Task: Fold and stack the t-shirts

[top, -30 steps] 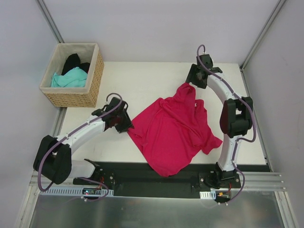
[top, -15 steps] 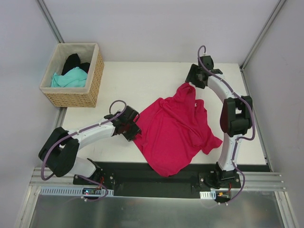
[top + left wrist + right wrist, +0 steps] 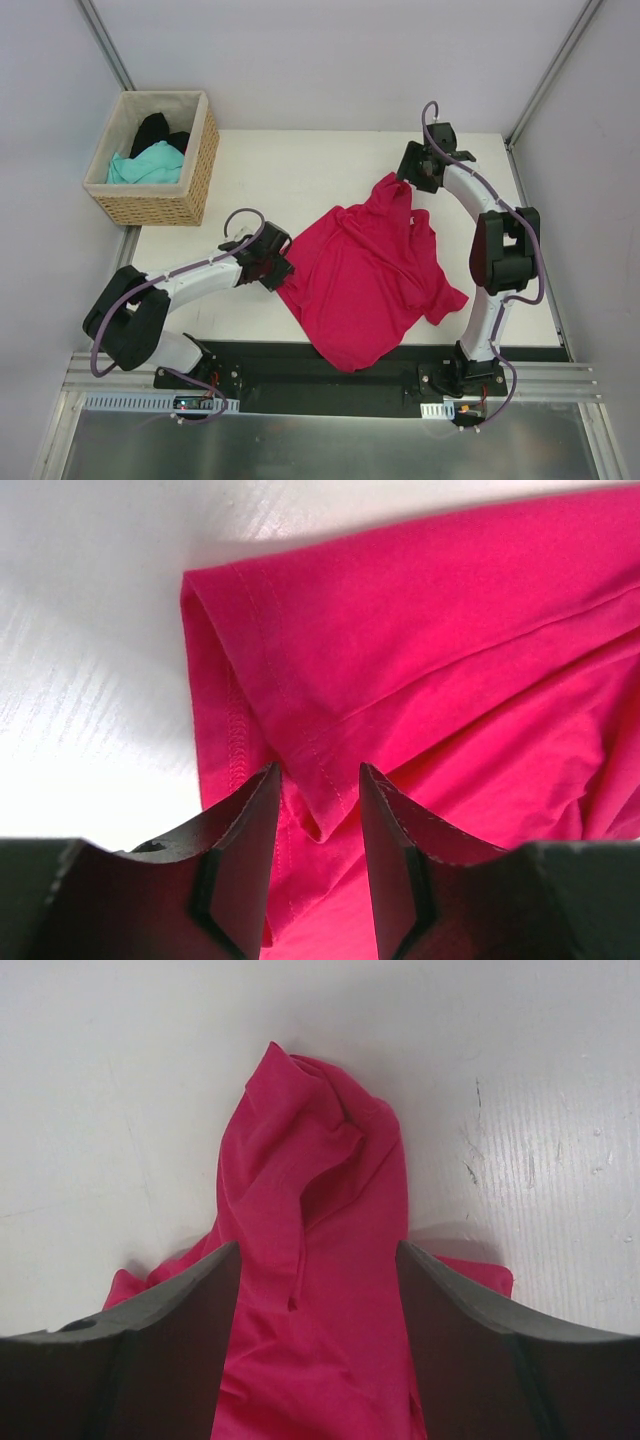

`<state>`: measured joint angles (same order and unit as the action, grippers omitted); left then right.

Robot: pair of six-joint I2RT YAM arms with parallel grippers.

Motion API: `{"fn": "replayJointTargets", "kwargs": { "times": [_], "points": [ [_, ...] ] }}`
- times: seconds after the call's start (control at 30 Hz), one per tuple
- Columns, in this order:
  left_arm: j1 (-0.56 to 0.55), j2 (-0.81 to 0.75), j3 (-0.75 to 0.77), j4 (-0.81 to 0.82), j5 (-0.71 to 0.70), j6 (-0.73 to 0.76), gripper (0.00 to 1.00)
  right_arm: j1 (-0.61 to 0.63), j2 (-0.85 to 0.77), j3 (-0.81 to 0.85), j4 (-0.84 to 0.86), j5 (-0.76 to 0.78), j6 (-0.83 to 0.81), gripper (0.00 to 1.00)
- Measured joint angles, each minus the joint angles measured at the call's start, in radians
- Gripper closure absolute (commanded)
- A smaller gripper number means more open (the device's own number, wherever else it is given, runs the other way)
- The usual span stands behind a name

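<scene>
Woven wicker basket with pale lining [image 3: 196,178] sits just off the far-left corner of the white table [image 3: 300,170]. Inside it are a crumpled teal cloth t-shirt [image 3: 148,163] on the near side and a black cloth t-shirt [image 3: 156,128] behind it, the two touching. Bright crimson-pink short-sleeved cloth t-shirt [image 3: 365,280] lies on the table to the right of the basket and nearer the arm bases, well apart from the basket. It is spread out but rumpled, and its near hem overlaps the black base strip [image 3: 290,365]. Left gripper [image 3: 320,772] is at the crimson shirt's edge closest to the basket, jaws partly apart and straddling a folded hemmed edge with stitching showing. The fold sits in the gap with room either side, nothing pinched. Right gripper [image 3: 318,1248] is at the shirt corner farthest from the arm bases, roughly level with the basket's near wall. Its jaws are wide; a bunched peak of crimson cloth lies below the fingers and touches neither. That corner tapers to a point toward the right gripper.
</scene>
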<state>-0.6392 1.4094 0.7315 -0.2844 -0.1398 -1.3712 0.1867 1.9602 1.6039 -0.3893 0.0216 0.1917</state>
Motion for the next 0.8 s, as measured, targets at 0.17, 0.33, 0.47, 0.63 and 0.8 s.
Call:
{"fn": "replayJointTargets", "kwargs": {
  "times": [0.17,0.33,0.47,0.63,0.8],
  "points": [
    [0.000,-0.001,-0.030,0.012,0.002,0.002,0.57,0.000,-0.001,-0.004,0.001,-0.003,0.000,0.34],
    [0.000,-0.050,-0.081,0.010,0.003,0.002,0.55,0.000,-0.001,-0.018,-0.001,-0.004,0.000,0.33],
    [0.006,-0.085,-0.100,0.010,-0.002,0.003,0.57,0.000,-0.002,-0.029,0.000,-0.004,0.000,0.33],
    [0.013,-0.069,-0.088,0.019,-0.001,0.023,0.59,0.000,-0.002,-0.047,-0.002,-0.004,0.000,0.33],
    [0.013,-0.021,-0.068,0.053,-0.001,0.035,0.61,0.000,-0.003,-0.050,-0.004,-0.003,-0.001,0.33]
  ]
}}
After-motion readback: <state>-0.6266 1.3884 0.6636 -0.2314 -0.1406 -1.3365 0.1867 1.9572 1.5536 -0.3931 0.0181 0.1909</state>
